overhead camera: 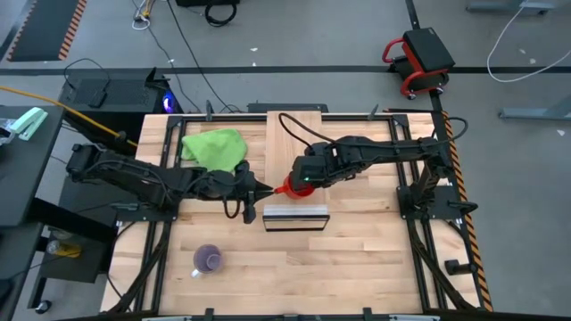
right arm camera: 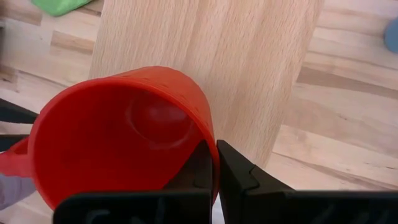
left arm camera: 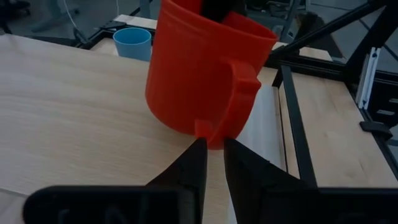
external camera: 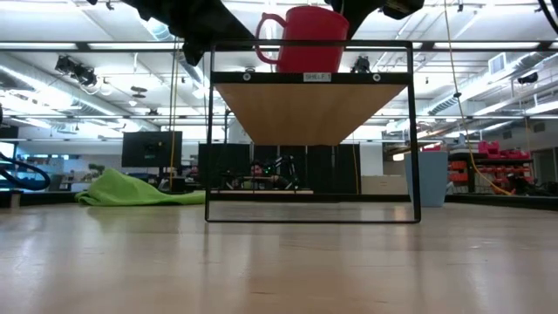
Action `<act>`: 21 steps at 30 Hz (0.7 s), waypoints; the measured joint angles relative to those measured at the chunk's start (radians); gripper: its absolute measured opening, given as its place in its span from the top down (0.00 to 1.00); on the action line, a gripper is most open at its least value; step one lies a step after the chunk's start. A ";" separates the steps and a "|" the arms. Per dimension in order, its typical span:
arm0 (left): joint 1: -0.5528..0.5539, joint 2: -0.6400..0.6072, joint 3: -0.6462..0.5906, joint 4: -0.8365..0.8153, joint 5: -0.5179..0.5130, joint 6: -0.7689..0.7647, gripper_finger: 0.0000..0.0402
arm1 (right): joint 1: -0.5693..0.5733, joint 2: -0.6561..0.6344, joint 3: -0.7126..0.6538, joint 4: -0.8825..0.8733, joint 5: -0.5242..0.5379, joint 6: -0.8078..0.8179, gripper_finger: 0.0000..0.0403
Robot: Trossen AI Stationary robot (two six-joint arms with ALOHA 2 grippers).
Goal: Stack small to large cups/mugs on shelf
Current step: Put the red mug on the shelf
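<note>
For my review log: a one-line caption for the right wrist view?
Right claw pinches the red mug's rim above the light-wood shelf.

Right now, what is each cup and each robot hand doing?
red mug: upright on the shelf, tilted a little.
right gripper: shut on the red mug's rim.
left gripper: open, fingertips at the mug's handle.
purple mug: alone on the table.
light-blue cup: upright, untouched.

Bright, even light from ceiling strips fills the room in the low view. The bench shows soft glare. Each wrist view blurs its own nearest dark fingers; shadows stay faint.
</note>
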 joint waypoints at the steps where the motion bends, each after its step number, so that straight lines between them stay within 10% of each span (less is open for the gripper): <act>1: 0.000 0.000 0.000 0.001 0.000 0.000 0.83 | 0.000 0.000 0.000 0.000 0.000 0.000 0.98; 21: -0.017 0.000 0.000 -0.010 0.047 -0.017 0.77 | -0.014 0.023 -0.004 0.016 -0.021 -0.008 0.98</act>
